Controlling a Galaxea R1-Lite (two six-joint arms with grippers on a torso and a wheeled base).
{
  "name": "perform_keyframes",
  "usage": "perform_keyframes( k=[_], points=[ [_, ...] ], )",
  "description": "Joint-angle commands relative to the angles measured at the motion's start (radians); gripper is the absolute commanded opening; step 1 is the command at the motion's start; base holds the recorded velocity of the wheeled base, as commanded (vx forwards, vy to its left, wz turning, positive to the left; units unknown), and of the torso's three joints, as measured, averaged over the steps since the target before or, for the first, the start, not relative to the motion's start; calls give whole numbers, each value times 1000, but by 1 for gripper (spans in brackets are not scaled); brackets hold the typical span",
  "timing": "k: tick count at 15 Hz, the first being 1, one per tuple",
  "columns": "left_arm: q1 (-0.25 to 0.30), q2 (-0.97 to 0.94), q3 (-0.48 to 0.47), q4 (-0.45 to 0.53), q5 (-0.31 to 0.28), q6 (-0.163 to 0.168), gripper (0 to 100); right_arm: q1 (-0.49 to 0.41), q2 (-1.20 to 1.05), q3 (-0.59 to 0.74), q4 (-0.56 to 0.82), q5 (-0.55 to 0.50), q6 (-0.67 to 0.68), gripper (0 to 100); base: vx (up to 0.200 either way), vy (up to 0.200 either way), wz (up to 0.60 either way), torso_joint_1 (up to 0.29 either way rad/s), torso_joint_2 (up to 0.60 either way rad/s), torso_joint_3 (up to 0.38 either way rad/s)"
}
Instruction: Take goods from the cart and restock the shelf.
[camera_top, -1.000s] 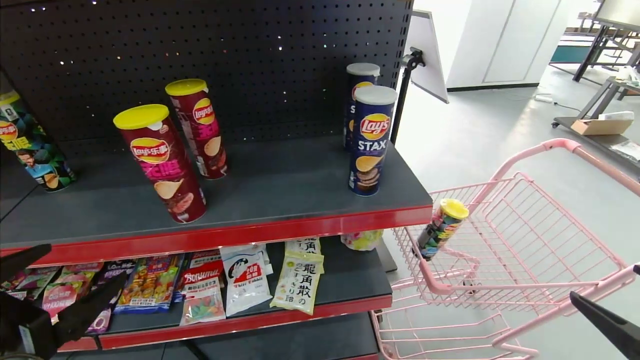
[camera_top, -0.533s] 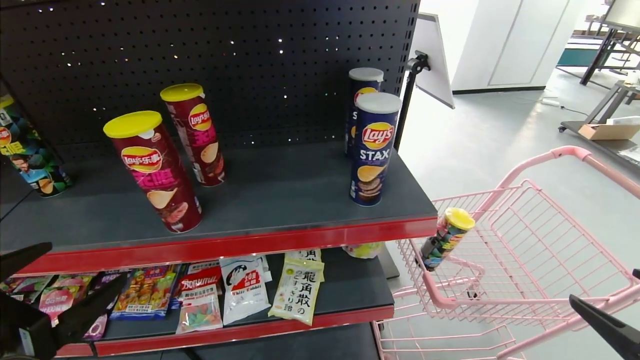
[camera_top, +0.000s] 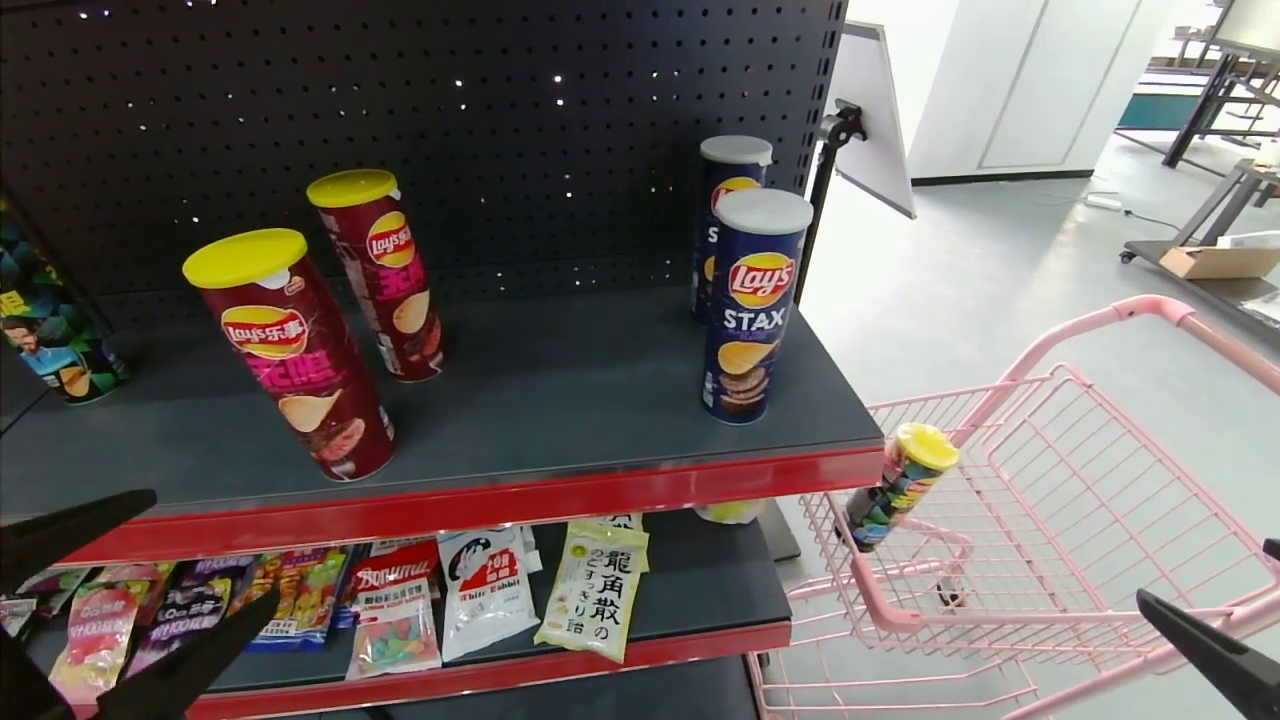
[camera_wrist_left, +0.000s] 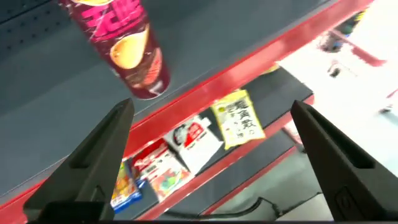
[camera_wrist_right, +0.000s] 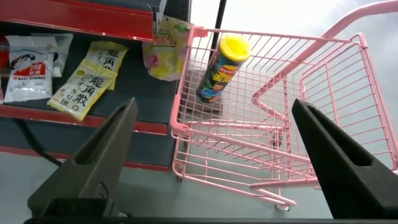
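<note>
While the yellow-lidded chip can (camera_top: 900, 485) leans tilted, lid up, in the corner of the pink wire cart (camera_top: 1090, 322) nearest the shelf (camera_top: 560, 380), both arms hang low in front of the display. The left gripper (camera_wrist_left: 212, 106) hovers before the red front edge of the upper board with its jaws spread wide and nothing between them. The right gripper (camera_wrist_right: 214, 102) is likewise spread and unloaded, poised above the cart's near rim. The cart stands just beside the shelf's right end, its wire wall between the can and the boards. On the upper board stand two maroon cans (camera_top: 290, 355) to the left, two blue cans (camera_top: 752, 310) at the right end, one behind the other, and a dark patterned can (camera_top: 50, 340) at the far left. Flat snack packets (camera_top: 590, 585) lie along the lower board.
</note>
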Motion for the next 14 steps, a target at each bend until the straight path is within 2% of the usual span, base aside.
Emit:
perform_keyframes(
  k=[1,2,4,10,14],
  points=[
    [0,-40,10,0,-14,0,100,1,7,6,0,0,0,100,0,0,0,0,0,0],
    [0,-43,18,0,-57,0,100,1,10,6,0,0,0,100,0,0,-600,-2,2,-2],
    [0,-43,24,0,-77,0,100,1,14,6,-1,0,0,100,0,0,-600,-2,5,2],
    [0,-43,29,0,-77,0,100,0,16,6,0,0,0,100,0,0,-600,6,3,1],
    [0,-49,30,-1,-75,0,100,-6,33,6,-6,-5,-2,100,0,0,0,0,0,0]
  ],
)
